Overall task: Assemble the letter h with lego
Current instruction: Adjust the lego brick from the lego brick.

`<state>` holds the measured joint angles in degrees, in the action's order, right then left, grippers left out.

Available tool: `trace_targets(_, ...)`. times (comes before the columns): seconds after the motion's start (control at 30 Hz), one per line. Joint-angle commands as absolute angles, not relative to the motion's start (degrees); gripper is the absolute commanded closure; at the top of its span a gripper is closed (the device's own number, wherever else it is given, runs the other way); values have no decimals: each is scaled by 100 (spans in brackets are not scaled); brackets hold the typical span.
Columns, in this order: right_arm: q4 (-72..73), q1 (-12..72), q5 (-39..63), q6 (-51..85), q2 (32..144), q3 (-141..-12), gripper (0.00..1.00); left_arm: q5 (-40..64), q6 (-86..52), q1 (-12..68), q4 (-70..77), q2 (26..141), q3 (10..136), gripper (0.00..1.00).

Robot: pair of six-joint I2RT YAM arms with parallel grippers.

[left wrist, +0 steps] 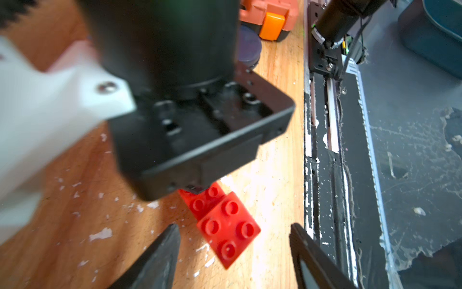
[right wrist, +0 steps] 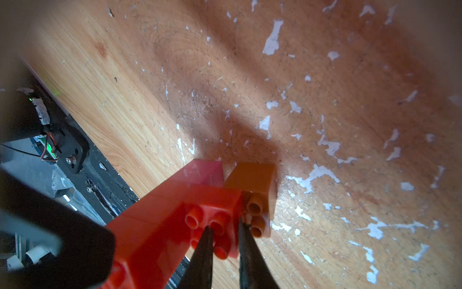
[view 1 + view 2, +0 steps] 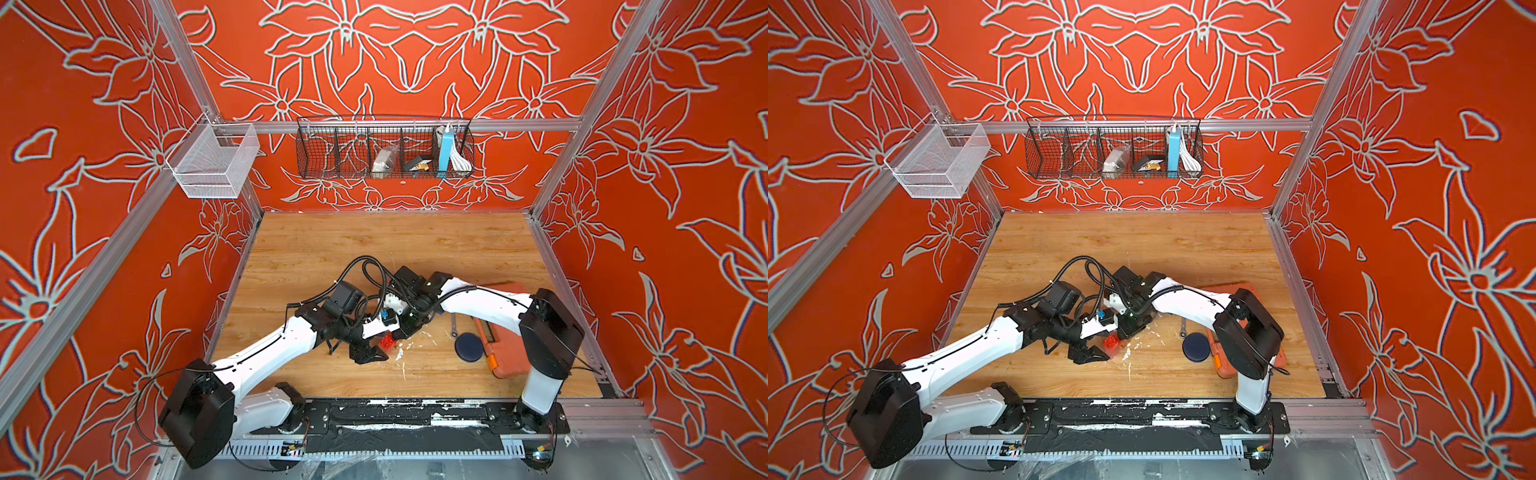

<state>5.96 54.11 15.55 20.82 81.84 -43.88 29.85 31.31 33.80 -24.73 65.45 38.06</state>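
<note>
A small cluster of lego stands on the wooden table: red bricks (image 3: 386, 343) (image 3: 1111, 343) (image 1: 227, 227) joined in a stepped stack, with a pink brick (image 2: 205, 172) and an amber-brown brick (image 2: 255, 180) against its far side. My right gripper (image 2: 225, 225) (image 3: 409, 328) points down onto the top red brick (image 2: 175, 212). Its thin fingers are slightly open and straddle that brick's edge studs beside the amber one. My left gripper (image 1: 235, 227) (image 3: 370, 355) is wide open and empty, low beside the red bricks, one corner of which lies between its fingertips.
An orange tool case (image 3: 503, 332) lies to the right, partly under the right arm. A dark blue disc (image 3: 469, 347) and a wrench (image 3: 455, 324) lie beside it. A black rail (image 3: 415, 415) runs along the front edge. Wire baskets (image 3: 384, 147) hang on the back wall.
</note>
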Motion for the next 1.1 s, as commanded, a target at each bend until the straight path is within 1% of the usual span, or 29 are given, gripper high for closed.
trace_targets(0.0,-735,5358,1661,2408,8021,-4597,55,3100,3243,3408,-2399,6646,3806,7)
trace_targets(0.13,-1545,5293,1443,2453,7942,-4783,59,3184,3326,3410,-2498,6779,3919,10)
trace_targets(0.33,-2832,5169,1804,2195,8156,-5341,63,3362,3427,3408,-2578,6934,4047,13)
trace_targets(0.47,-2881,5168,2204,2250,8352,-5474,63,3349,3530,3412,-2514,6954,4034,14)
trace_targets(0.57,-2822,5168,2292,2295,8479,-5614,58,3366,3609,3414,-2535,6983,4036,15)
trace_targets(0.7,-2843,5168,2373,2312,8734,-5888,58,3371,3758,3412,-2590,7061,4072,15)
trace_targets(0.8,-2926,5159,2388,2303,8972,-6069,60,3337,3832,3411,-2661,7162,4130,16)
trace_targets(1.07,-2643,5159,2644,2397,9261,-6048,68,3414,3910,3410,-2742,7209,4176,18)
